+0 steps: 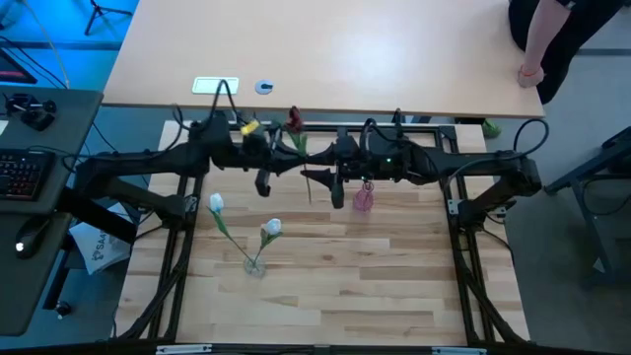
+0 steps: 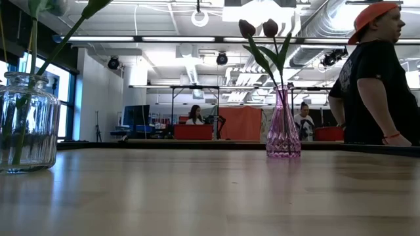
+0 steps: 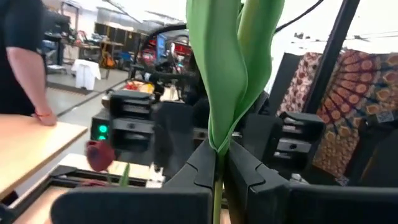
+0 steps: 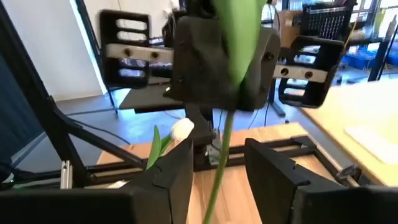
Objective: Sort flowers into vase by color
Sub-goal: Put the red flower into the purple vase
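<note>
A: Left gripper (image 3: 219, 171)?
B: Fingers pinched tight on a thin green tulip stem (image 3: 217, 186), broad leaves above. It is at 12 o'clock, high above the wooden table (image 1: 325, 296).
A: Right gripper (image 4: 219, 171)?
B: Partly open, a stem hanging loose between.
A: Flowers?
B: Two white tulips (image 1: 271, 228) in the clear glass jar (image 1: 254, 264), 8 o'clock. Two dark red tulips (image 2: 257, 28) in the pink faceted glass vase (image 2: 283, 134).
</note>
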Motion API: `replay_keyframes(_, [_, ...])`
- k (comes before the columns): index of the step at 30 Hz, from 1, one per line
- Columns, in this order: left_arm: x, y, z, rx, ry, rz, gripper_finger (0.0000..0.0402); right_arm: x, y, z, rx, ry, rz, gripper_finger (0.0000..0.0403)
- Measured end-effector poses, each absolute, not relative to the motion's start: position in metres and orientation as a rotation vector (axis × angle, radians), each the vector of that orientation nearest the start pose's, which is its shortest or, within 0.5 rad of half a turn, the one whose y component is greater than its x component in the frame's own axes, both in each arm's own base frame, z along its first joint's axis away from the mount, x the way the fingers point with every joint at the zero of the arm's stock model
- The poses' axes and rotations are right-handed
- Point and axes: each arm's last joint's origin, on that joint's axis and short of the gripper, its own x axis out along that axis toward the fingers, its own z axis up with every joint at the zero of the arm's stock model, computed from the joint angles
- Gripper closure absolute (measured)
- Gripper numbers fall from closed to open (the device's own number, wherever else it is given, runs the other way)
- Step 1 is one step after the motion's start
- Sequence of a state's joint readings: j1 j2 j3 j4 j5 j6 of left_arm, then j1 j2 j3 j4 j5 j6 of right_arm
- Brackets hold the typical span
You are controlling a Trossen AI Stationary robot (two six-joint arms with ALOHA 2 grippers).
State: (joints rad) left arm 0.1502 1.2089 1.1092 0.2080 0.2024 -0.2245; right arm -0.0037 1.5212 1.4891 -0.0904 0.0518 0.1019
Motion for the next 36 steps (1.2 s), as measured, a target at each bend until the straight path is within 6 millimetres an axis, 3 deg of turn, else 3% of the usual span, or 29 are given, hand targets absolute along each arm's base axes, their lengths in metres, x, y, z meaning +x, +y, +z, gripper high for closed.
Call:
replay_keyframes(5, [0.278,0.031,0.393,-0.194,-0.116,-0.085,0.0401,0.355,-0.004,0.403,0.112,0.122,-0.066,0.0272])
replay_keyframes(12, [0.274,0.03,0.397,-0.182,-0.124,-0.086,0.0401,0.353,-0.004,0.408,0.112,0.087,-0.064,0.0283])
replay_keyframes(28, [0.272,0.028,0.397,-0.184,-0.116,-0.088,0.0399,0.353,-0.002,0.411,0.131,0.063,-0.008,0.0397])
replay_keyframes(32, [0.272,0.028,0.397,-0.184,-0.115,-0.089,0.0372,0.353,-0.002,0.411,0.149,0.059,-0.008,0.0399])
replay_keyframes(36, [0.268,0.028,0.398,-0.186,-0.104,-0.085,0.032,0.348,-0.002,0.415,0.147,0.051,-0.008,0.0401])
